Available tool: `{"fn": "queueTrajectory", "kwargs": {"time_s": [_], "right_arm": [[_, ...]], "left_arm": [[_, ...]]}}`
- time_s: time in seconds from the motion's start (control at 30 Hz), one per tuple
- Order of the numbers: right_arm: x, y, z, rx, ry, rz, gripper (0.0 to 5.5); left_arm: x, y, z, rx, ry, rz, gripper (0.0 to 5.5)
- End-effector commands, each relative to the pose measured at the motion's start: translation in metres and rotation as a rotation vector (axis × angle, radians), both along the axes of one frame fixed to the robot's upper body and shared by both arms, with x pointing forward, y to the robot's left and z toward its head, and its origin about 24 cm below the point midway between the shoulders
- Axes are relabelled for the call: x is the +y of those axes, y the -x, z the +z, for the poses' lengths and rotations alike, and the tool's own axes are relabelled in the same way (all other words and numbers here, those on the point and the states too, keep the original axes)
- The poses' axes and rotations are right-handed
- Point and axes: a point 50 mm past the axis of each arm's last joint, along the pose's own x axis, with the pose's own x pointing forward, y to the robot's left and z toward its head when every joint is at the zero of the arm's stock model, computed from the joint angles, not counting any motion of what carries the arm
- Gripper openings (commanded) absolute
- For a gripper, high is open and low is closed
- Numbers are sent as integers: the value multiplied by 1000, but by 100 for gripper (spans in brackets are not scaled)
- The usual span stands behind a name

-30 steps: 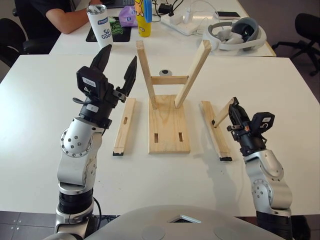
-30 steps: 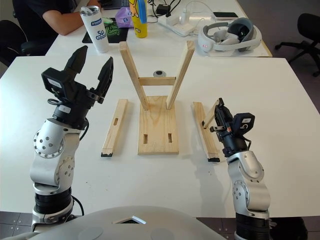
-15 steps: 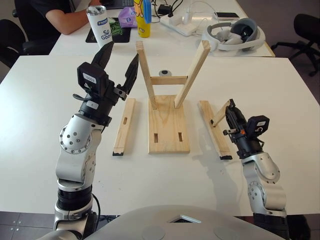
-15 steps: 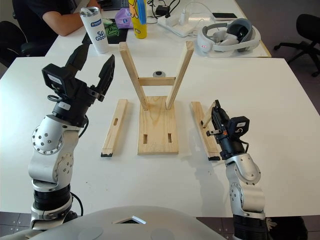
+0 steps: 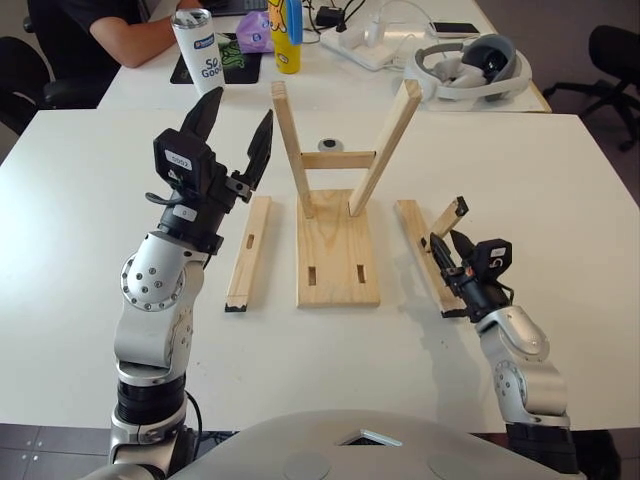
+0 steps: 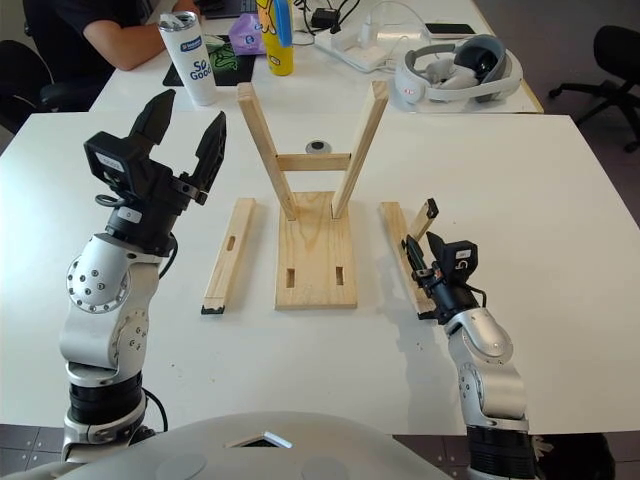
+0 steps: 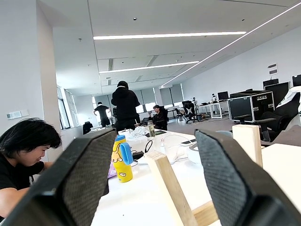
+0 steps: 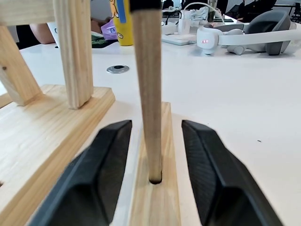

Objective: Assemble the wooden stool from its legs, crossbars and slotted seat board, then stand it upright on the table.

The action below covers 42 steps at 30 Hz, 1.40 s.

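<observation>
**A:** Right, nearest us, the right gripper [image 5: 445, 245] sits low over the table [image 5: 80, 200]. Its fingers are parted around the loose crossbar [image 5: 452, 213], and the wrist view shows a gap on each side, so it grips nothing.

**B:** And where's that crossbar planted?

**A:** In the hole of the right-hand leg [image 5: 415, 225], which lies flat just beside the seat board [image 5: 338, 250]. It leans, and I can't quite tell whether it's seated to full depth.

**B:** What about the board itself?

**A:** It's flat in the centre, with two near slots [image 5: 313, 274] empty. At its far end the upright pair [image 5: 292, 150] stands splayed in the board, joined by the fitted crossbar [image 5: 340, 160].

**B:** And the other side?

**A:** The left-hand leg [image 5: 250, 250] lies loose just left of the board, its hole bare. The left gripper [image 5: 241, 108] is held high above it, spread wide and carrying nothing.

**B:** So how far along?

**A:** I'd call it about half done. One leg pair is in. The second pair needs joining by that crossbar, then pressing into the empty slots, then the stool has to be flipped upright. Beyond, a tumbler [image 5: 200, 50] and a headset [image 5: 470, 65] sit on the far desk.
</observation>
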Motion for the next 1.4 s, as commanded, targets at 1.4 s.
{"fn": "queueTrajectory", "kwargs": {"time_s": [1.4], "right_arm": [[16, -79, 99, -235, -45, 97, 2]], "left_arm": [[-12, -8, -5, -37, 16, 10, 309]]}}
